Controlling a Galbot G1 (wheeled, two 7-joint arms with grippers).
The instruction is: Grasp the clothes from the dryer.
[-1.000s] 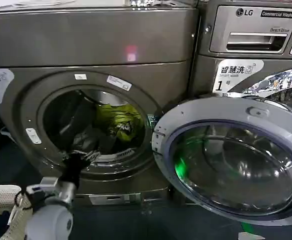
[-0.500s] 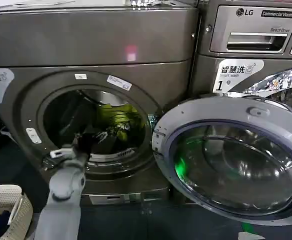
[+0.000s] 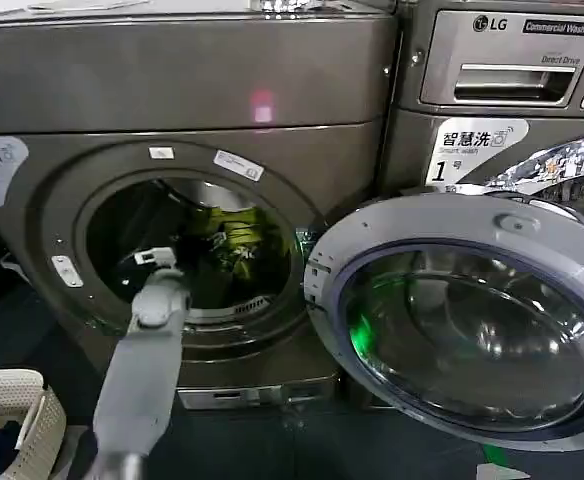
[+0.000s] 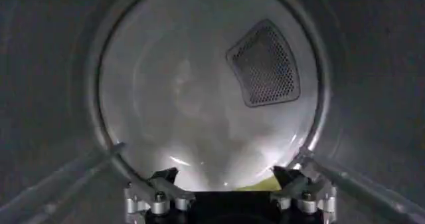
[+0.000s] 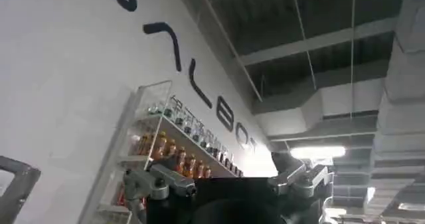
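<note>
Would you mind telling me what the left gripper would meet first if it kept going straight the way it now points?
Probably the clothes heaped in the dryer drum. The open left gripper is already inside and faces the drum's rear wall, though depth is hard to judge.

Dryer [image 3: 182, 90] w/ brushed bronze-grey metal body, glossy glass door [image 3: 472, 335], smooth grey plastic rim.

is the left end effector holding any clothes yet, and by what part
Nothing is held. The left end effector is inside the dryer drum, open, with nothing between its fingers. The right end effector is open too.
</note>
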